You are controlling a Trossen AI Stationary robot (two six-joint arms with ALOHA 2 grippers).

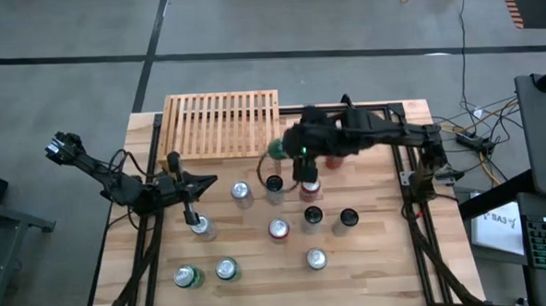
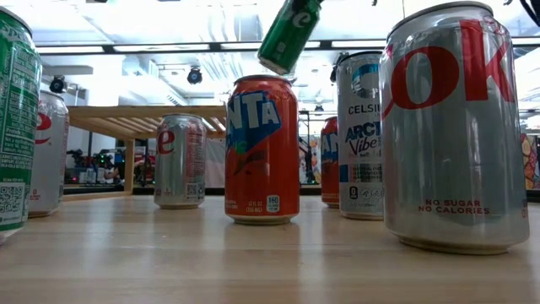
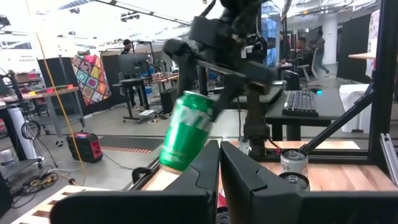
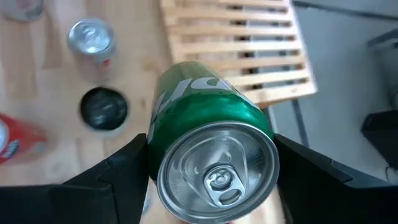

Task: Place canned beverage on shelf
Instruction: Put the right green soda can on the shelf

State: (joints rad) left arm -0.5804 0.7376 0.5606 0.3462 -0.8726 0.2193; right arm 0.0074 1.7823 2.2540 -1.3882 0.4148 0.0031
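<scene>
The shelf [image 1: 221, 125], a light-wood slatted rack, lies at the table's far side, left of centre; it also shows in the right wrist view as slats [image 4: 242, 43]. My right gripper [image 1: 287, 149] hangs just off the shelf's near right corner, shut on a green can [image 1: 275, 152] that is held in the air. The low view shows this green can [image 2: 289, 34] tilted above the standing cans. My left gripper [image 1: 201, 185] waits shut over the table's left part, its fingers [image 3: 219, 171] pointing level toward the green can [image 3: 186, 130]. My right gripper pinches the green can between its two fingers [image 4: 121, 171], one on each side of the can's wall [image 4: 157, 140] near its top end. The fingers slant down from above. The can is lifted clear and tilted, its lid toward the wrist and its bottom lower.
Several cans stand on the wood table nearer than the shelf, among them a silver one [image 1: 241, 193], a dark-topped one [image 1: 273, 183] and a red one [image 1: 310, 190] beneath my right gripper. Two green cans [image 2: 261, 148] and a silver can [image 2: 456, 127] stand at the near edge.
</scene>
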